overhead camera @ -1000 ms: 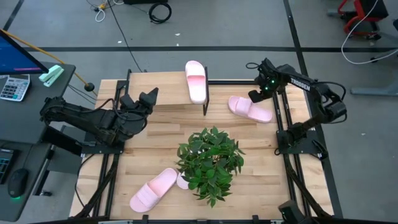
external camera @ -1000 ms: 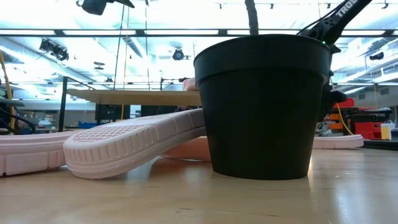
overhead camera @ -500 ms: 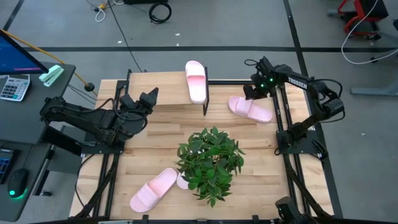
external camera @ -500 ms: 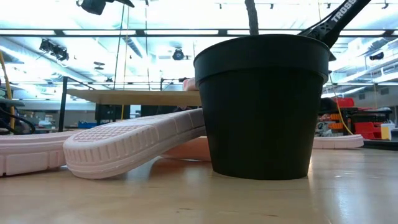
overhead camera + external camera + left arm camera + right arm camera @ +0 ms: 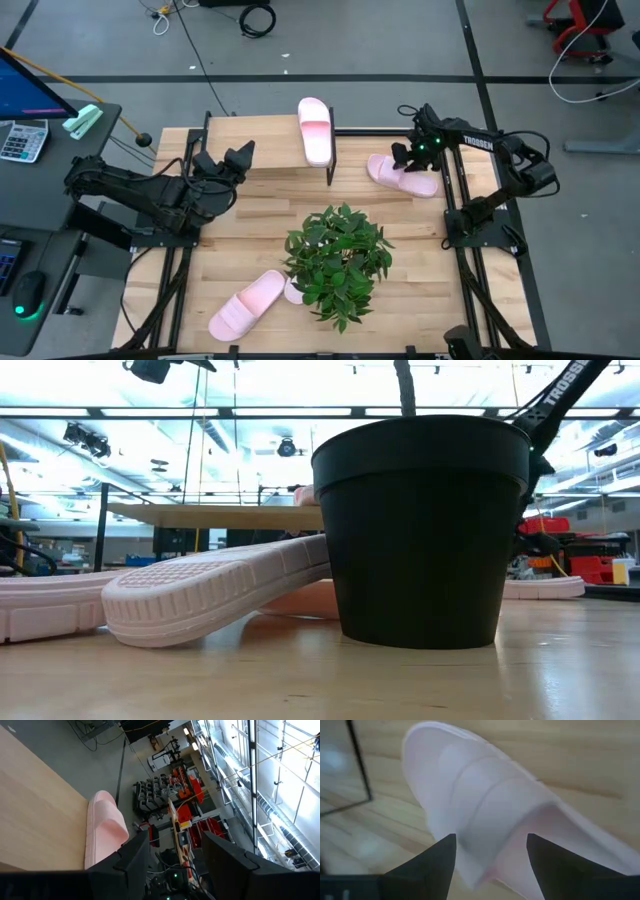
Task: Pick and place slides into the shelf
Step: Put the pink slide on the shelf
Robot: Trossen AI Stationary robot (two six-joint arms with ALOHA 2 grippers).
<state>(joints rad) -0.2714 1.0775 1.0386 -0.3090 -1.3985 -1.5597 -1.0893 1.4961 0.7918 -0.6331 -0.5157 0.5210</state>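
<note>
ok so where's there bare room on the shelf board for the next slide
The shelf is bare from its left end up to the slide already on it, which sits at the right end against the black frame. To the right it is crowded: the right gripper, fingers open, hangs over the slide on the table. The left gripper waits near the shelf's left end.

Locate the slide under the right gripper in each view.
High view: slide right of the shelf, below the open right gripper.
Low view: far right, pale strip behind the pot.
Left wrist view: not in it; the slide there lies on the shelf.
Right wrist view: fills the centre.
Shared landmark: the shelf.
</note>
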